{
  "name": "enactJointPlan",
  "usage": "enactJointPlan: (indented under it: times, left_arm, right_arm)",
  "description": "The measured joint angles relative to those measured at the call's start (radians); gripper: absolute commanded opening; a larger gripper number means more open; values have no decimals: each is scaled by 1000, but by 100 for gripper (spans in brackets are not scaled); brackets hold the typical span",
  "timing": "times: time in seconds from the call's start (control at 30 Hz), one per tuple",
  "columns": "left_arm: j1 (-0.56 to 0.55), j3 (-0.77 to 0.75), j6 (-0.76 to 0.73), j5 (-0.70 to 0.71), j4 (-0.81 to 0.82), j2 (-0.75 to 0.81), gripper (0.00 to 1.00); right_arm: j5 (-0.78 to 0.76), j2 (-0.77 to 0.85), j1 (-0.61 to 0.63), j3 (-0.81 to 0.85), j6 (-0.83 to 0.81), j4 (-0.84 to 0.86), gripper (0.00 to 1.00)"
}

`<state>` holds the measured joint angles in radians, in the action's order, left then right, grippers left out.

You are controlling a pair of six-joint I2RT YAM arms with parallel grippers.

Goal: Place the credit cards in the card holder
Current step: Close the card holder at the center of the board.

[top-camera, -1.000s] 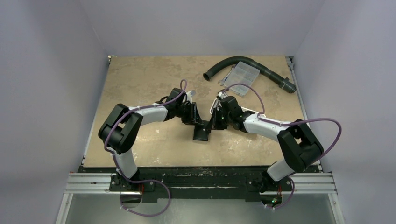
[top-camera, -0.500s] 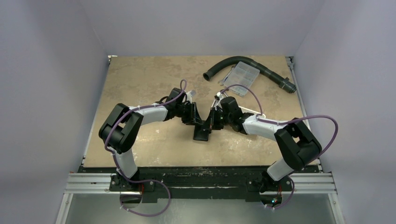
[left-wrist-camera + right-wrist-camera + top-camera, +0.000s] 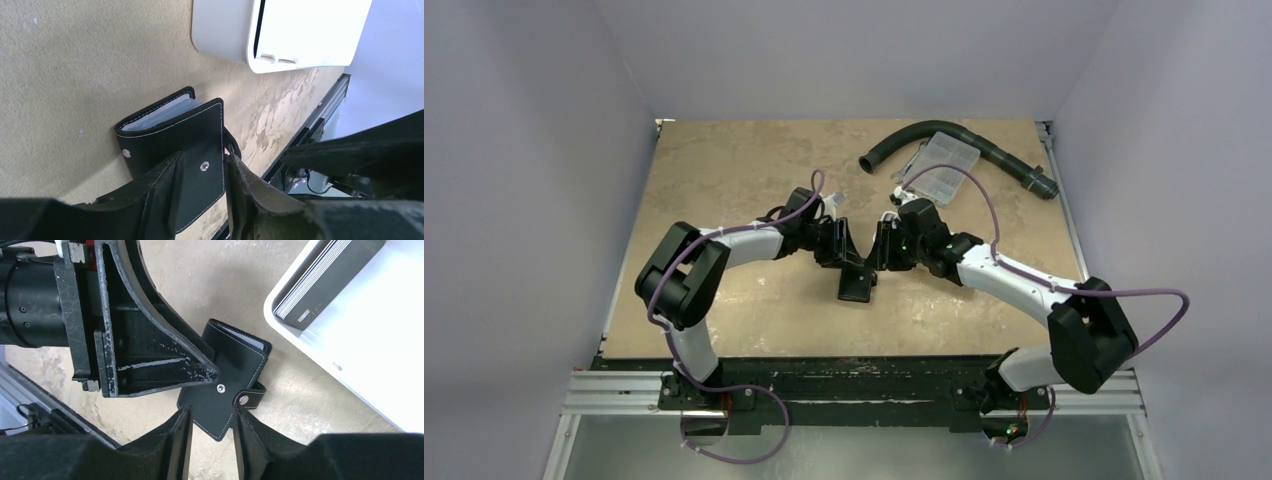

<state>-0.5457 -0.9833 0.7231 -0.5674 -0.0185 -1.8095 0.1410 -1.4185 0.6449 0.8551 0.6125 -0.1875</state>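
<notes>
The black card holder [image 3: 856,288] lies on the table between my two grippers, its pale sleeves [image 3: 160,114] showing at the folded edge. My left gripper [image 3: 202,172] stands open over its snap cover, and one finger [image 3: 165,365] rests on that cover. My right gripper [image 3: 213,412] is open too, with the cover's corner and the snap strap [image 3: 248,397] just off its fingertips. A stack of dark credit cards [image 3: 325,280] lies in a white tray [image 3: 320,355].
The white tray [image 3: 225,35] sits just beyond the card holder. A black curved hose [image 3: 984,150] and a clear compartment box [image 3: 939,165] lie at the back right. The table's metal front rail [image 3: 854,385] runs behind both arms.
My right gripper has opened from shut, and its arm has swung out to the right. The left jaws have widened a little. The card holder has stayed in place.
</notes>
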Motion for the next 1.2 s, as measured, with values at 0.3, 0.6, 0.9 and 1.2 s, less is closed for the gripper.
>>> enactJointPlan:
  times: [0.3,0.6,0.9,1.2]
  left_arm:
    - [2,-2,-21,-17,-66,39,43]
    - [-1,-29,-111,-6,-187,134,13]
    - [-13,37,-141,-25,-185,115,0]
    - [-10,60,-122,-75,-142,50,0]
  right_arm:
    - [-19,3,2,8,-37,-44,52]
    - [-108,169,-2,-35,33,14,85]
    - [-124,-53,14,64,66,-93,50]
    - [-192,-153,87,166,57,-192,30]
